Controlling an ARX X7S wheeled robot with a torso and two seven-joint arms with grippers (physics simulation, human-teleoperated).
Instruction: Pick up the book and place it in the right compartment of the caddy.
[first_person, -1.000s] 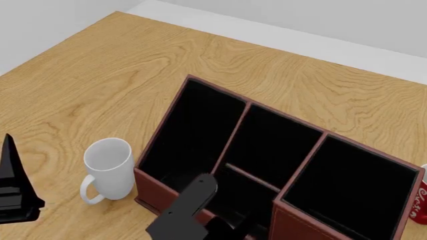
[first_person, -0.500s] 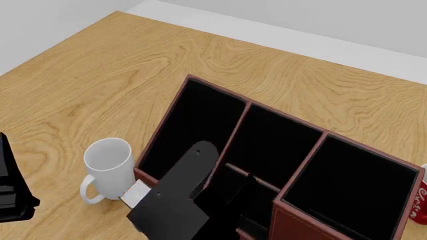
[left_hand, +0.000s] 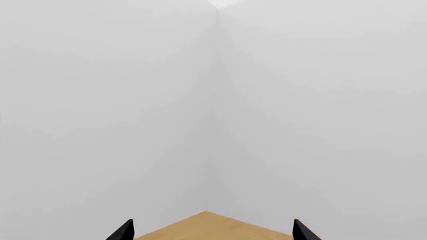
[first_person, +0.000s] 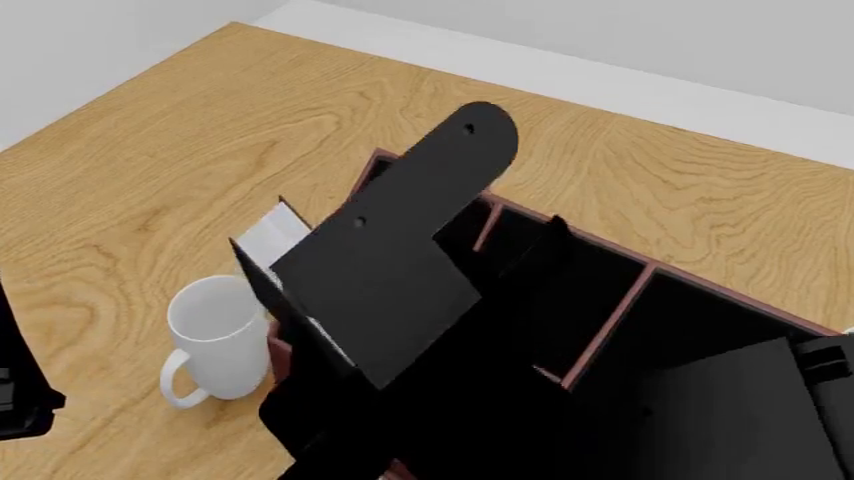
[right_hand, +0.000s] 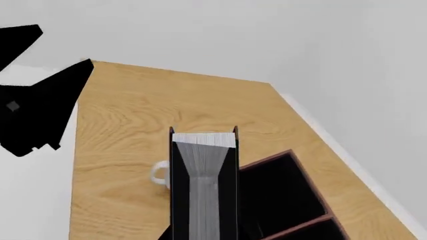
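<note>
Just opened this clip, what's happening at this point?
The right gripper holds the book clamped, its white page edges showing, lifted in the air above the table. In the head view the book hangs over the white mug and the left end of the caddy, so it is not yet over the right compartment. The left gripper is open, holds nothing and points at the wall.

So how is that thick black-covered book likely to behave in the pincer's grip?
The black-covered book with white page edges looks rigid, probably holding shape. Its smooth covers could slip between the right pincer's flat plates. Held above the white ceramic mug, it might tip it if dropped.
</note>
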